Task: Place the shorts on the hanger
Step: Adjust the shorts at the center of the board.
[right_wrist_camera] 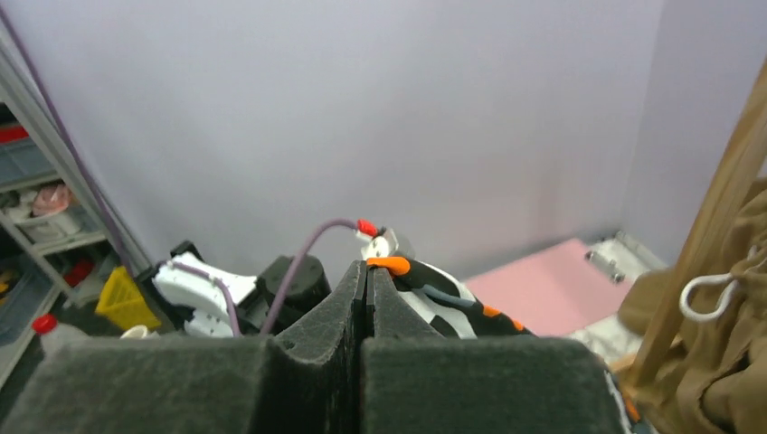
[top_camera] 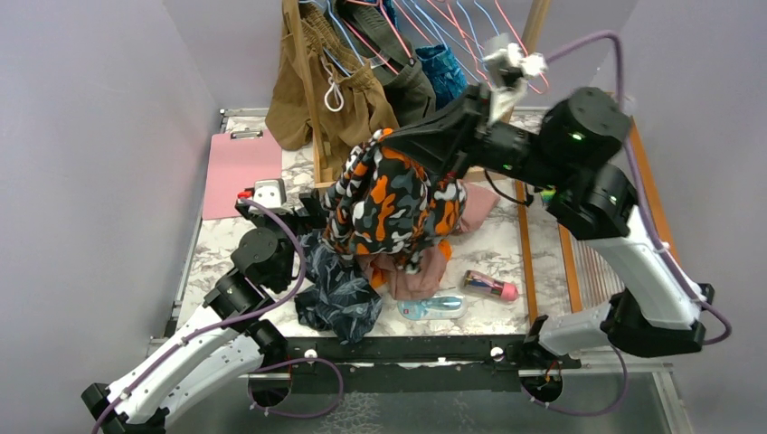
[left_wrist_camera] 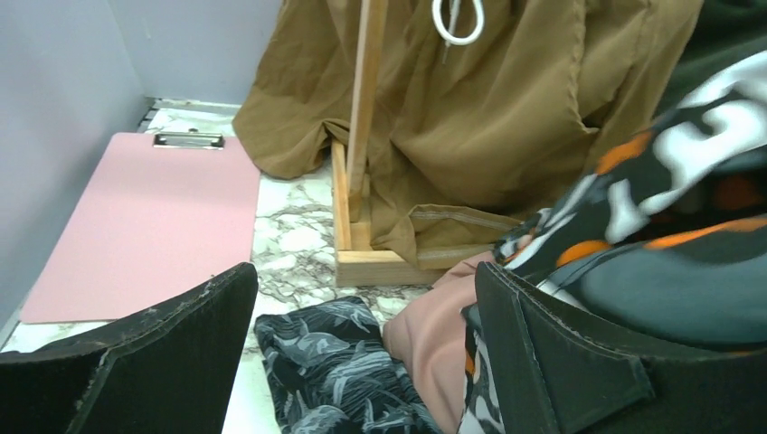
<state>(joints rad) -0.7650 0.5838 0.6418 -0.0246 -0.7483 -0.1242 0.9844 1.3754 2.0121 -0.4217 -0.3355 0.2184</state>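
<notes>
My right gripper (top_camera: pixel 387 137) is shut on the top edge of the camouflage shorts (top_camera: pixel 398 203) and holds them up above the table; they hang down in folds. In the right wrist view the gripper (right_wrist_camera: pixel 366 276) has its jaws pressed together on an orange-edged fold of the shorts (right_wrist_camera: pixel 452 303). My left gripper (top_camera: pixel 312 217) is low beside the hanging shorts. In its wrist view it (left_wrist_camera: pixel 362 298) is open and empty, with the shorts (left_wrist_camera: pixel 651 208) at its right finger. Pink wire hangers (top_camera: pixel 391 41) hang on the rack at the back among light-blue ones; I cannot tell which is the task's.
Navy leaf-print shorts (top_camera: pixel 339 294) and dusty-pink shorts (top_camera: pixel 416 276) lie under the hanging shorts. A brown garment (top_camera: pixel 317 99) hangs on the wooden rack (left_wrist_camera: pixel 362 136). A pink clipboard (top_camera: pixel 240 172) lies at back left. A small bottle (top_camera: pixel 491 286) and a packet (top_camera: pixel 432 307) lie near the front.
</notes>
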